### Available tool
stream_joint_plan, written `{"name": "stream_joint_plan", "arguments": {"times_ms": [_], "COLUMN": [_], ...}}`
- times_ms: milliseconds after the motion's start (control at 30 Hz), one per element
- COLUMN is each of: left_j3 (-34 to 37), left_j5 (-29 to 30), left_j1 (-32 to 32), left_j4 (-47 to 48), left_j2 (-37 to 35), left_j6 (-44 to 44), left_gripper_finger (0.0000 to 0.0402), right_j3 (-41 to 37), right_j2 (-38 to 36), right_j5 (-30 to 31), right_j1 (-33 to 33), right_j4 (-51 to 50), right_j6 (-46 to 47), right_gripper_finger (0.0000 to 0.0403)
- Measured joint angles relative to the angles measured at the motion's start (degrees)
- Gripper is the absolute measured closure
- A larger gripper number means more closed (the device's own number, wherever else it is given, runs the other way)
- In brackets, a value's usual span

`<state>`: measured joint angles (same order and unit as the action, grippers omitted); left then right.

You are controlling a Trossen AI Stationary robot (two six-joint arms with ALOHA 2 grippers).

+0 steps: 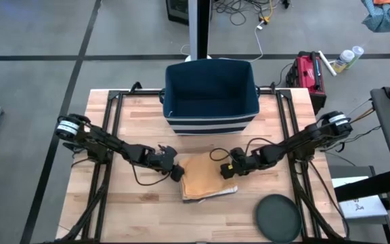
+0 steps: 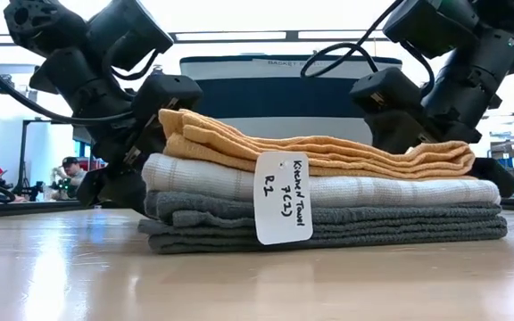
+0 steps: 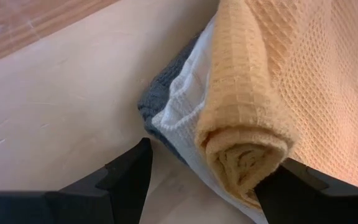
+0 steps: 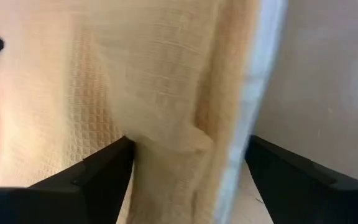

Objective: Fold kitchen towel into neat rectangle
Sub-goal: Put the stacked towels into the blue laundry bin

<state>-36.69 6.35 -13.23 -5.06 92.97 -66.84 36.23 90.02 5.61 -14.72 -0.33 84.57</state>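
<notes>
A folded orange waffle-weave cloth towel (image 2: pixel 328 152) tops a white ribbed cloth towel (image 2: pixel 373 190) and a grey knit towel (image 2: pixel 373 227), tagged with a white paper label (image 2: pixel 283 197). All rest on a smooth, satin-finished pale wooden tabletop (image 1: pixel 134 203) beside 2 matt black plastic grippers.

The small writing on the paper tag (image 2: pixel 283 197) hanging from the towel stack (image 2: pixel 328 192) is hard to read; it seems to say kitchen towel. The basket (image 2: pixel 279 94) behind is partly hidden by the stack in the low view. The right wrist view is blurred.
</notes>
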Motion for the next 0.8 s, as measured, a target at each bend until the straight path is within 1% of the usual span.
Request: {"name": "stream_joint_plan", "arguments": {"times_ms": [233,367,467,533,600,700,800], "left_j3": [0.00,-0.02,-0.01,0.00,-0.02,-0.05,-1.06], "left_j5": [0.84,1.72,1.91,1.97,2.12,2.34,3.97], "left_j1": [-0.07,0.02,0.04,0.04,0.07,0.19,0.28], "left_j4": [-0.07,-0.16,-0.13,-0.15,-0.22,-0.20,0.54], "left_j2": [-0.02,-0.04,-0.06,-0.07,-0.04,-0.04,0.01], "left_j6": [5.26,8.27,9.04,9.24,9.33,9.35,10.27], "left_gripper_finger": [0.0154,0.0154,0.0154,0.0154,0.0154,0.0154,0.0154], "right_j3": [-0.02,0.02,0.06,-0.02,-0.13,-0.15,-0.13], "right_j2": [4.16,5.98,6.33,6.03,5.83,5.85,5.85], "right_j5": [0.90,1.21,1.01,1.18,1.63,1.67,1.70], "right_j1": [0.02,0.02,-0.02,-0.02,-0.02,-0.02,-0.02], "right_j4": [9.29,10.49,10.82,10.72,10.80,11.96,13.50], "right_j6": [1.05,3.23,1.81,0.88,0.46,-0.09,-1.14], "right_gripper_finger": [0.0127,0.0140,0.0156,0.0178,0.0208,0.0268,0.0330]}}
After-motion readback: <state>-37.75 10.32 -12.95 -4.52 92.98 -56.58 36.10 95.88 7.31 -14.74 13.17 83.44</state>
